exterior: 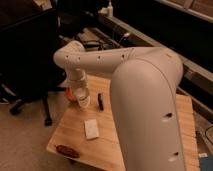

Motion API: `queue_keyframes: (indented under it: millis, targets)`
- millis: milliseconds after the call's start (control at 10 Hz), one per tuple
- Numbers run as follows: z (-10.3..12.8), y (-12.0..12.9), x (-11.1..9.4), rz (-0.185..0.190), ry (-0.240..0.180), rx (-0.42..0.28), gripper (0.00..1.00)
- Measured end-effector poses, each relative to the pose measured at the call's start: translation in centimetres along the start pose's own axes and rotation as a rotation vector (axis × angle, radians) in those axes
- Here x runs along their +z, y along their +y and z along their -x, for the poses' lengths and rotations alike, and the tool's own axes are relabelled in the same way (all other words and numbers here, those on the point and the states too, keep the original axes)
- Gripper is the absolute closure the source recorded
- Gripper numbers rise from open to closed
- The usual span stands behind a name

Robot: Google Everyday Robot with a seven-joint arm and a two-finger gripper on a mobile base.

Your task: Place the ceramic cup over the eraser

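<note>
My gripper [82, 96] hangs from the white arm over the far left part of the wooden table [120, 150]. It is shut on the small white ceramic cup [84, 102] and holds it just above the tabletop. The eraser [100, 101], a narrow black bar, lies on the table just right of the cup, and the two are apart. The cup's opening is hidden from me.
An orange-red bowl [70, 94] sits behind and left of the gripper. A flat white block [91, 128] lies nearer the front, and a dark red oval object [65, 151] lies at the front left edge. My bulky arm [145, 100] covers the table's right half. A dark chair stands at left.
</note>
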Motion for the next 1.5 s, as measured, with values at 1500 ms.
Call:
queue_keyframes:
  millis: [1500]
  targets:
    - [-0.7,-7.2,-1.2,0.012,0.100,0.201,1.00]
